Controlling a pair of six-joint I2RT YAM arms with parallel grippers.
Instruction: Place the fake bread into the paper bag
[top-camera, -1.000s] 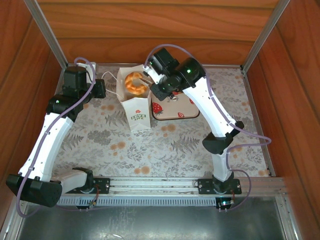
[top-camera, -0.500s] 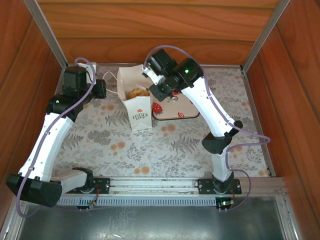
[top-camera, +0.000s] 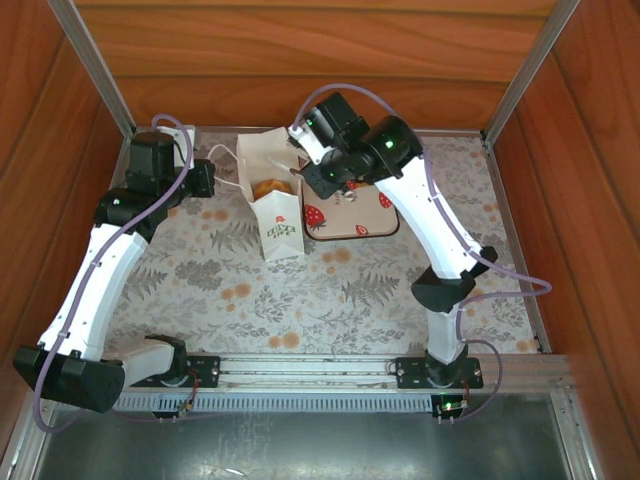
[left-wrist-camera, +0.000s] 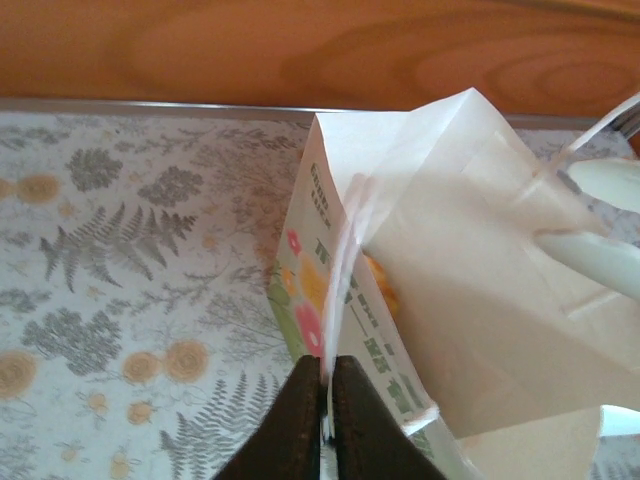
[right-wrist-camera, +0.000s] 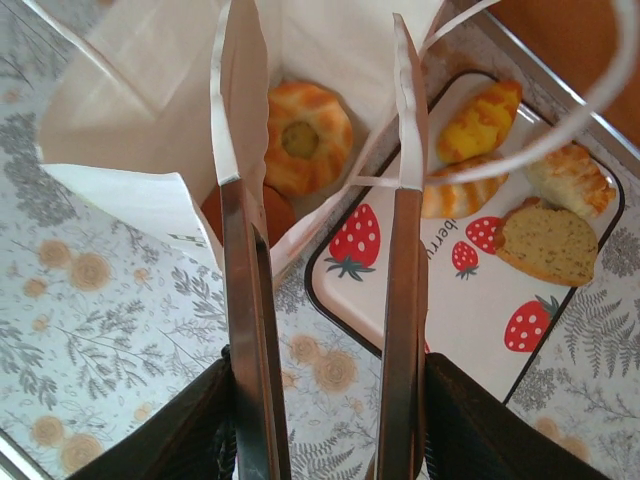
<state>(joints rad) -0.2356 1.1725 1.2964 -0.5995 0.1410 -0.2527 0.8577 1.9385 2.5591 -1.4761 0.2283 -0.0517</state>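
Beneath the spread right claw (right-wrist-camera: 320, 60) a donut (right-wrist-camera: 305, 135) is bagged; the bag (right-wrist-camera: 120, 90) is pinched by the left claw (left-wrist-camera: 322, 375); a straight lift is advised.

White links (top-camera: 95, 275), black joints (top-camera: 150, 165), purple cables (top-camera: 525, 278), green lights (top-camera: 387, 143), metal-fingered right end effector (right-wrist-camera: 318, 30)

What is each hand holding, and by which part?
Left hand pinches the white paper bag by its white cord handle; right hand is open, holding nothing.

Floral table (top-camera: 250, 300), paper bag (top-camera: 280, 215), strawberry tray (top-camera: 370, 225)
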